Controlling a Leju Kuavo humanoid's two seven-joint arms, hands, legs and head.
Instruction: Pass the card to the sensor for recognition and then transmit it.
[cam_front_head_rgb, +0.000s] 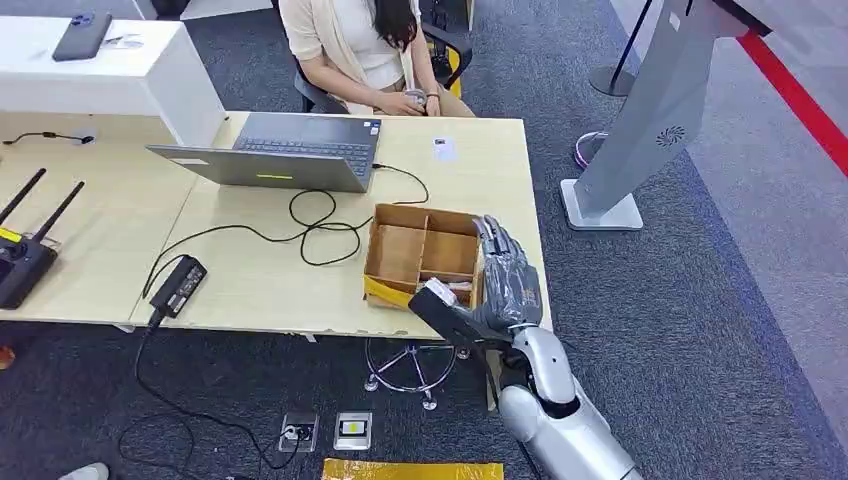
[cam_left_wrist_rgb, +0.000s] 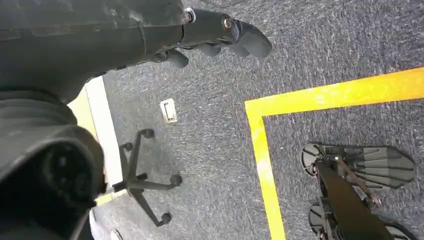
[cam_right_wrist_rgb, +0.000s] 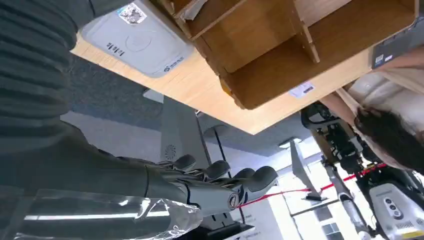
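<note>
Right hand (cam_front_head_rgb: 508, 285) beside cardboard box (cam_front_head_rgb: 400, 255), fingers extended, holding nothing; card (cam_front_head_rgb: 445, 148) looks thin, stiff & light, so pinch by edge

Pale wood-grain table (cam_front_head_rgb: 260, 280), matt and smooth, across the left and centre of the head view. On it at centre, a brown cardboard box (cam_front_head_rgb: 423, 256), dull and papery. Speckled grey carpet (cam_front_head_rgb: 660, 330) on the right looks rough. Lower right, the right hand (cam_front_head_rgb: 505, 290) shows matt grey ribbed plastic above a glossy silver metal arm (cam_front_head_rgb: 550, 400).
</note>
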